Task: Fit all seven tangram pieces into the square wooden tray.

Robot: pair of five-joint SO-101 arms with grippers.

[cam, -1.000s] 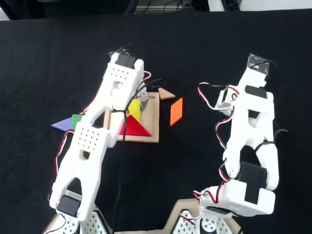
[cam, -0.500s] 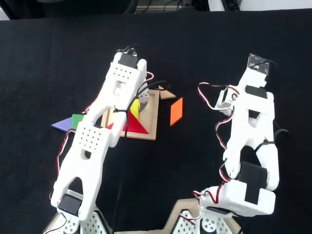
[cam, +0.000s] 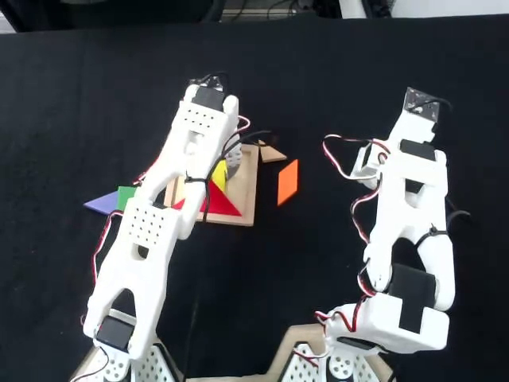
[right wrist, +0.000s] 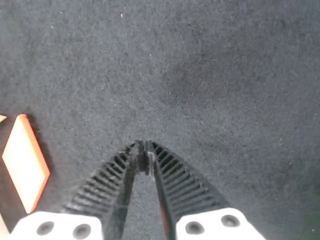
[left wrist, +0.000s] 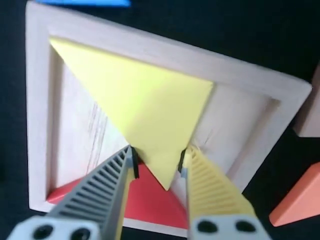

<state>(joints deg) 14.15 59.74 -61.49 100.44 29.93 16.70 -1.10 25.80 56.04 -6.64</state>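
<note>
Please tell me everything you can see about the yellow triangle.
The yellow triangle is a large, flat piece with a matte painted look. It lies inside the wooden tray, one corner in a tray corner, another overlapping the red triangle. The left tool pinches that corner from both sides.

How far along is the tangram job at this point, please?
Done: the red triangle lies in the tray. In hand: the left gripper pinches the yellow triangle over it. Left: the orange piece, tan triangle, blue triangle and green square lie outside.
</note>
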